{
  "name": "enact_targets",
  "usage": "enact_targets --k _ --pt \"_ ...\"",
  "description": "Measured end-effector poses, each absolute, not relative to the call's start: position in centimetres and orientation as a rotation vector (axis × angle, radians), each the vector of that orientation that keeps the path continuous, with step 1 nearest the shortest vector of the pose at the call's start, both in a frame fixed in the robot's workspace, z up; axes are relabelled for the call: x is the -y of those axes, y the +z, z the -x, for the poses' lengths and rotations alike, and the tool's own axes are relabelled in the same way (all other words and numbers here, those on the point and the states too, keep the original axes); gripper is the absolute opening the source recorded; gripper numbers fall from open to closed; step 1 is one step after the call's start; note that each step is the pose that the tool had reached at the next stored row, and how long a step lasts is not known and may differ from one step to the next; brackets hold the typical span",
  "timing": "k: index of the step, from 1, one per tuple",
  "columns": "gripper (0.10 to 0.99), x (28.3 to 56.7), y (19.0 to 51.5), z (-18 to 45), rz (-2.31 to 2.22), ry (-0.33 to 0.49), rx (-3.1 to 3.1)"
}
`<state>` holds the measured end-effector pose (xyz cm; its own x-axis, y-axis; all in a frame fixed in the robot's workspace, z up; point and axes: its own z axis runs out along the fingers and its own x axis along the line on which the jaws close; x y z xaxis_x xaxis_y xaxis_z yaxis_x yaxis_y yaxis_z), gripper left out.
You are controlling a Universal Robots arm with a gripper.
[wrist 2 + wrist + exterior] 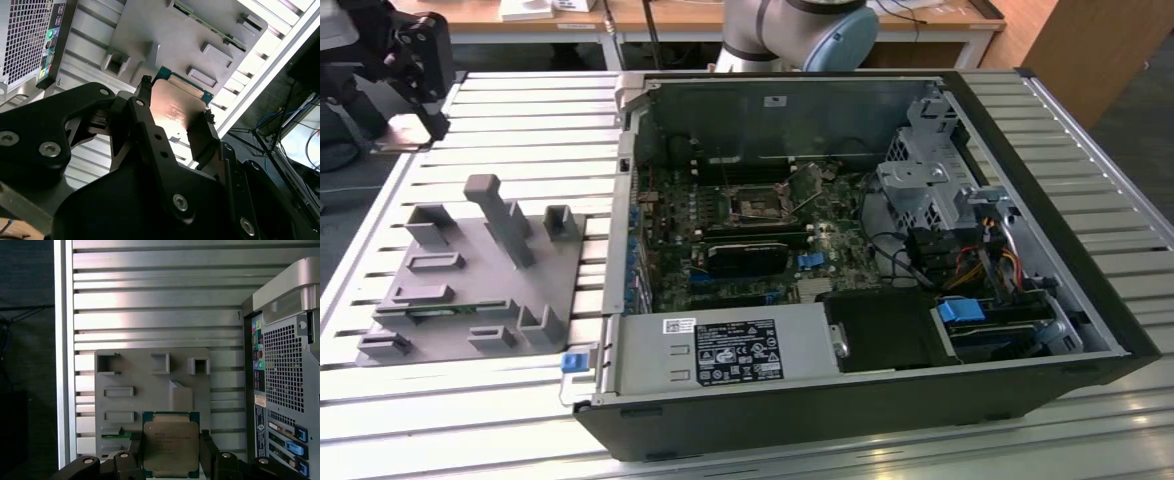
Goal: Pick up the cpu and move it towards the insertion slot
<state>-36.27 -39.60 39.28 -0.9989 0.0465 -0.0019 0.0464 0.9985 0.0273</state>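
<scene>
In the exterior view you see the slatted table (520,120) first. The open computer case (881,410) lies on it with no cover on top, so its inside is free from above. The grey holder tray (454,290) lies beside the case, on the exterior view's left. A narrow strip of bare slats separates the two, and more bare slats lie on the far side of the tray from the case.

In both wrist views the gripper (170,439) (175,102) is outside the case, on the tray's side. Its two black fingers (134,452) are closed on opposite edges of the cpu (171,447) (177,107). The chip sits flat between them, metal top toward the cameras, its green rim free on the other two edges. Behind it you see the tray, and beside that the perforated back panel of the case.

The insertion slot (758,205) is inside the case, near the middle of the board. Its silver frame surrounds a dark centre. A long black module (747,255) lies just beside it, and a metal drive cage (927,190) stands near, toward the exterior view's right.
</scene>
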Motion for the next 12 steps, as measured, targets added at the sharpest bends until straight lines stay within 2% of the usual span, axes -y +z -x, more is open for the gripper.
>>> enact_targets --k 12 --pt "0.537 39.6 39.3 35.0 -0.073 0.043 -3.138"
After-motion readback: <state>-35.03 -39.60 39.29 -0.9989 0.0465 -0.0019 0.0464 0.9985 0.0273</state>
